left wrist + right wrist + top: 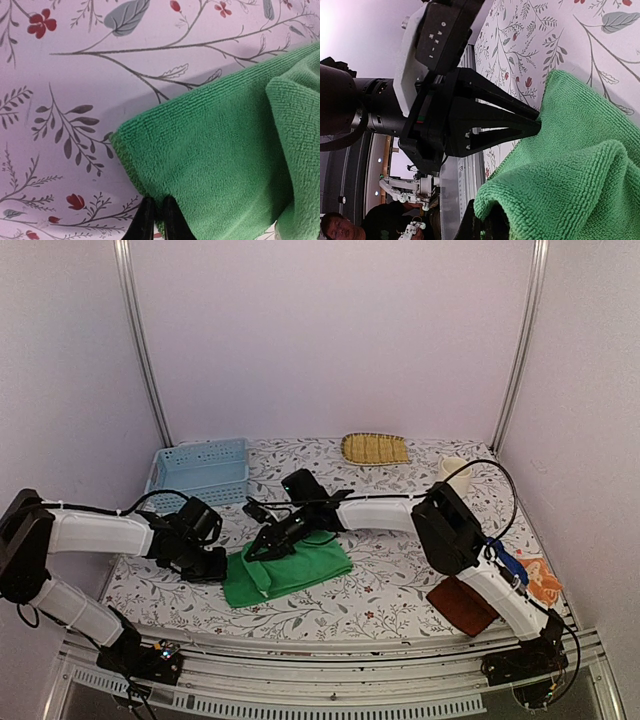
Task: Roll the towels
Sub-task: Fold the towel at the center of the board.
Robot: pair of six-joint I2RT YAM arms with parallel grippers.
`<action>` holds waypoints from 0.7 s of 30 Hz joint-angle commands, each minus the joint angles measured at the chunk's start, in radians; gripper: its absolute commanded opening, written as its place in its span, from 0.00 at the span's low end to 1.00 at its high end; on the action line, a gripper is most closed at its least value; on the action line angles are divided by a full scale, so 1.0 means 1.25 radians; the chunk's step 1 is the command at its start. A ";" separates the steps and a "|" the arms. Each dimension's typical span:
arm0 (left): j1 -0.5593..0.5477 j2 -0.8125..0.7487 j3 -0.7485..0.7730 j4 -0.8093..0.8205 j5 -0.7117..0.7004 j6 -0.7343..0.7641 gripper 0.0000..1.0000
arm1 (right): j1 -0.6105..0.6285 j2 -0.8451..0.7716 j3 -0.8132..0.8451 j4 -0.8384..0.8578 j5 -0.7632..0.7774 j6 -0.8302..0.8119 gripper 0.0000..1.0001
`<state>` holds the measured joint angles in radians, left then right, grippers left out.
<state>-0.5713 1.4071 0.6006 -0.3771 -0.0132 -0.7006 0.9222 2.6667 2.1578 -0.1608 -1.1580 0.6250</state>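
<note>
Brown towel (462,605): flat terry square at near right edge of table (390,585) | green towel (300,568): looped pile, ribbed hem, doubled over itself, front centre on floral print | left gripper (157,222): pinched on its left hem | right gripper (485,225): clamped on a raised fold | pale blue perforated plastic basket (200,468) and yellow woven straw tray (375,448): far back
</note>
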 commanded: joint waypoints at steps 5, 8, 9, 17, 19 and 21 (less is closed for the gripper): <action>0.009 0.012 -0.029 0.012 0.014 -0.002 0.10 | 0.021 0.020 0.027 0.134 0.002 0.086 0.02; 0.009 0.016 -0.029 0.017 0.019 -0.002 0.10 | 0.022 0.024 0.029 0.158 0.009 0.102 0.02; 0.010 0.018 -0.029 0.017 0.020 -0.001 0.10 | 0.022 0.025 0.030 0.165 0.012 0.106 0.02; 0.009 0.009 -0.028 0.012 0.018 -0.004 0.10 | 0.025 0.053 0.043 0.188 0.040 0.108 0.02; 0.009 0.003 -0.026 0.005 0.015 -0.005 0.10 | 0.026 0.060 0.044 0.188 0.050 0.099 0.03; 0.009 -0.008 -0.024 -0.002 0.005 -0.007 0.10 | 0.028 0.064 0.048 0.190 0.055 0.087 0.05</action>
<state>-0.5682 1.4044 0.5926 -0.3553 -0.0074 -0.7013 0.9428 2.7079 2.1857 0.0402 -1.1168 0.7509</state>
